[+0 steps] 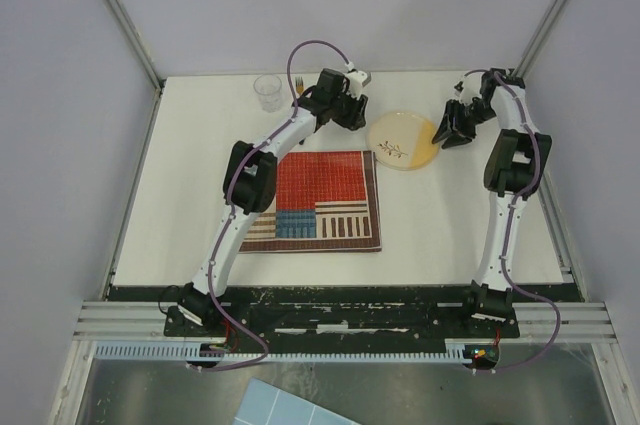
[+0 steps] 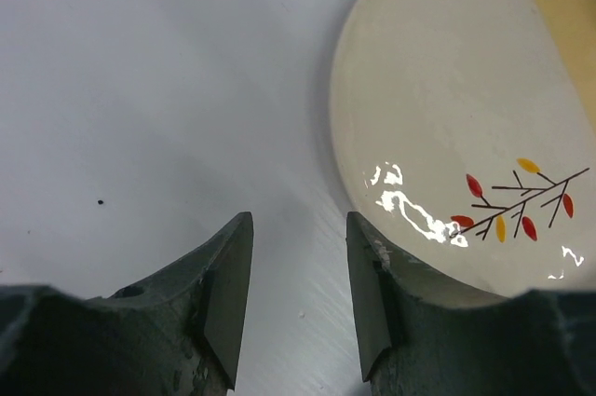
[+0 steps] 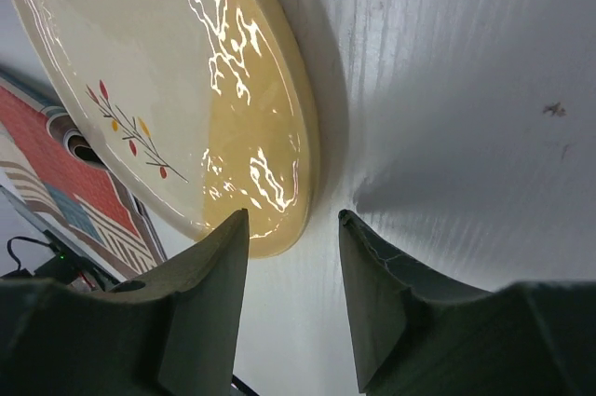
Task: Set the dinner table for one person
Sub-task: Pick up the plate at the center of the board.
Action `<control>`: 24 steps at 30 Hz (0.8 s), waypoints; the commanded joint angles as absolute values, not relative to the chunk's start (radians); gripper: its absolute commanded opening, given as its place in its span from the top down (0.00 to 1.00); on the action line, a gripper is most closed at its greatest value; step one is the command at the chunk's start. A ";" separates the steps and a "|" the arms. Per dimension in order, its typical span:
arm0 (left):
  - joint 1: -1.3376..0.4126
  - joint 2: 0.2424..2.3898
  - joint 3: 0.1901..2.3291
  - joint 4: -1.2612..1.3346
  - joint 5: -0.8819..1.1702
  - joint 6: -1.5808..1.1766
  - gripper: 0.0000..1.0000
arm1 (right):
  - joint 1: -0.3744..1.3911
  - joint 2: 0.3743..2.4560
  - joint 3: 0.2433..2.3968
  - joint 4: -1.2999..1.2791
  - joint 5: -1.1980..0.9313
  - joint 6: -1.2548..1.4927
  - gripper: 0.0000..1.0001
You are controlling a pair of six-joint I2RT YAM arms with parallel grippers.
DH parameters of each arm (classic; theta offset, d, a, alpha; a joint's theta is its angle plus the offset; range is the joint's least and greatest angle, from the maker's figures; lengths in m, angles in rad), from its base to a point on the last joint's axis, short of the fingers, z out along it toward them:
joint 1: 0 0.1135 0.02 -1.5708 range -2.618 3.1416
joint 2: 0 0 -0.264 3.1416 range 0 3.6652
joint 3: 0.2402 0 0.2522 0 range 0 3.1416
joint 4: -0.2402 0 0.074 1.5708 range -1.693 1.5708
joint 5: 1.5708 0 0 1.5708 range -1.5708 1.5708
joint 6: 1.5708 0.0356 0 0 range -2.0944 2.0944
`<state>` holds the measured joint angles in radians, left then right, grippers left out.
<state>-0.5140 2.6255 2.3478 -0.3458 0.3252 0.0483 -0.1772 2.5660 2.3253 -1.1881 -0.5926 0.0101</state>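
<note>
Top external view: glossy round cream ceramic plate (image 1: 402, 140) lies flat on white counter (image 1: 450, 215) between left end effector (image 2: 300, 221) and right end effector (image 3: 293, 219), both spread, empty; we judge it stiff, slick, breakable, so pinch the thin rim.

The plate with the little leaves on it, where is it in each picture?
Top external: the plate lies far middle, just past the placemat's far right corner.
Left wrist: upper right, beside the left end effector.
Right wrist: upper left, above the right end effector.
Shared landmark: the painted leafy twig, seen in all three.
</note>
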 commanded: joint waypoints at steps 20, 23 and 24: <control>-0.520 2.649 2.339 -0.321 0.397 -0.063 0.43 | -0.212 2.614 2.267 -1.144 -0.842 0.104 0.49; -0.521 2.660 2.355 -0.317 0.407 -0.073 0.43 | -0.212 2.619 2.266 -1.135 -0.868 0.116 0.49; -0.521 2.665 2.357 -0.315 0.408 -0.080 0.42 | -0.213 2.620 2.265 -1.136 -0.870 0.118 0.49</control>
